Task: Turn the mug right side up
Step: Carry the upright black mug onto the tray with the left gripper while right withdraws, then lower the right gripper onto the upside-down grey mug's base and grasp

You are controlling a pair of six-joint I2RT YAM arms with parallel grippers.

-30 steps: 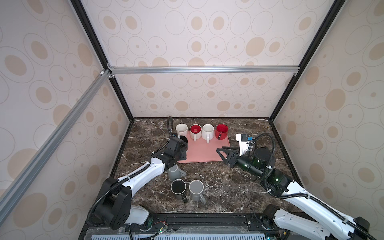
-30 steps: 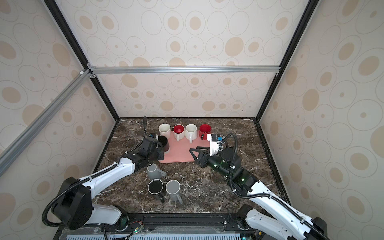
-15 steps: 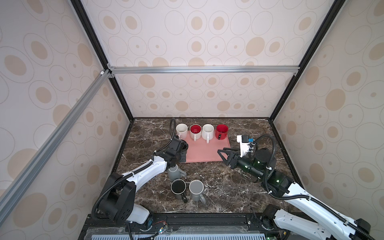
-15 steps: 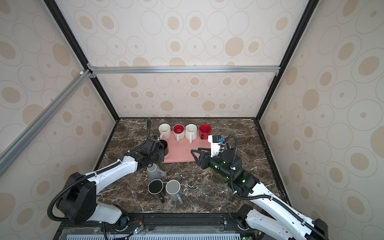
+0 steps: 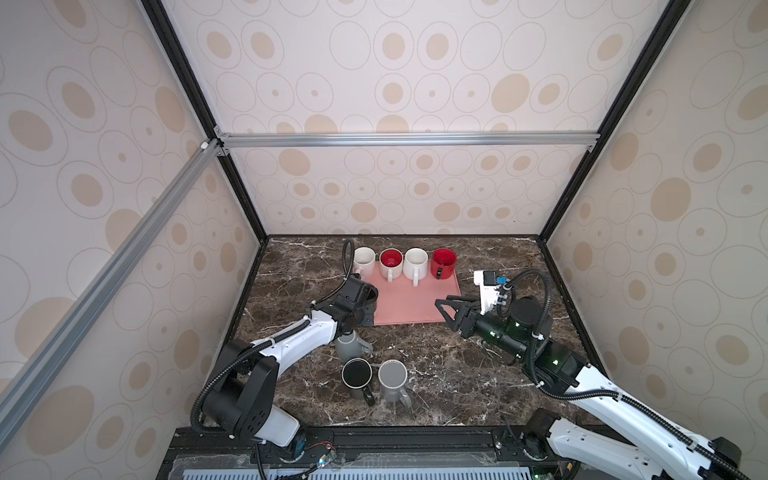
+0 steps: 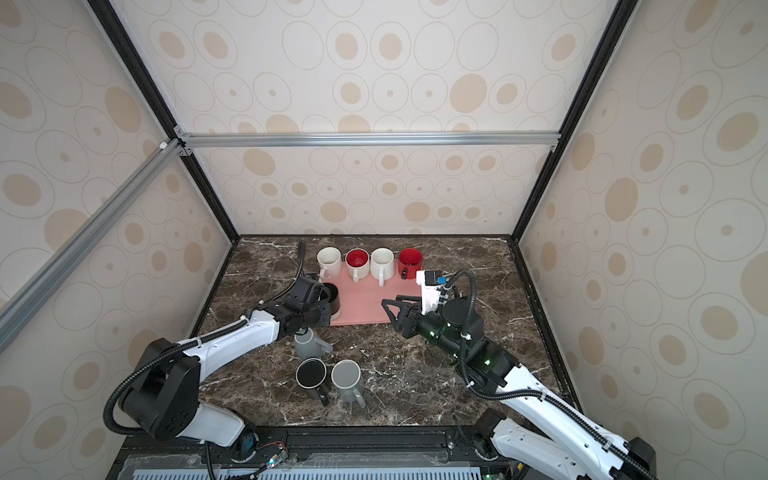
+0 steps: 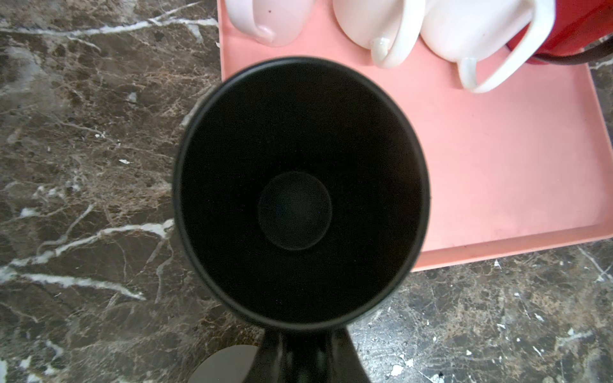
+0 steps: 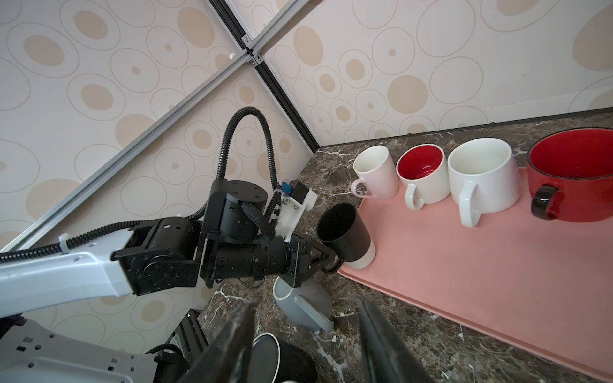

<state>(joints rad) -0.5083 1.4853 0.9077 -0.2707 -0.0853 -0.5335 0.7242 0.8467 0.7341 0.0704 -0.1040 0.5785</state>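
Your left gripper (image 8: 331,260) pinches the tilted black mug (image 8: 348,228) by its handle at the pink tray (image 8: 464,265) corner edge, with bare tray beyond. Your right gripper (image 5: 444,301) is spread.

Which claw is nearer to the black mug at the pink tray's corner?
Left. The left claw grips the black mug by its handle; the right claw hangs open across the pink tray, apart from it.
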